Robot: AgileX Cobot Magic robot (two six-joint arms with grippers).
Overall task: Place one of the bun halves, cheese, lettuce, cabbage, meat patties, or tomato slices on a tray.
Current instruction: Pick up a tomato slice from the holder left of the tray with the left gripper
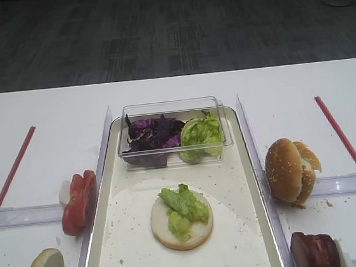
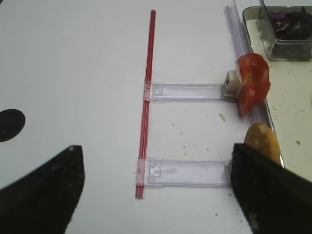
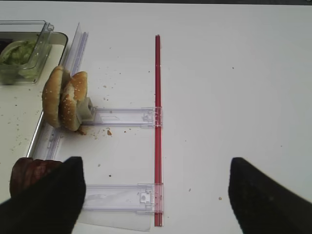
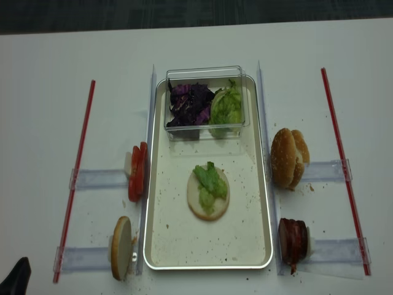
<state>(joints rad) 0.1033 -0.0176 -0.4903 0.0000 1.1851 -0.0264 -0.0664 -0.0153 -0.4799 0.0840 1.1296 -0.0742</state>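
Sitting on tray (image 4: 161,246): 1 bun half (image 4: 207,198) w/ lettuce (image 4: 209,181), both claws (image 2: 155,195) (image 3: 155,195) wide open, empty

— What lies ahead of the left tool (image 2: 156,195)?
— Tomato slices (image 2: 252,83) and a bun half (image 2: 263,141), on its right side.
— And the right tool (image 3: 153,195)?
— Bun halves (image 3: 66,100) ahead-left, meat patties (image 3: 31,173) nearer; the tray (image 1: 122,177) lies beyond.

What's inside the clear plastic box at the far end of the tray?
The clear plastic box holds purple cabbage on its left and green lettuce on its right. Anything beneath those clumps is hidden.
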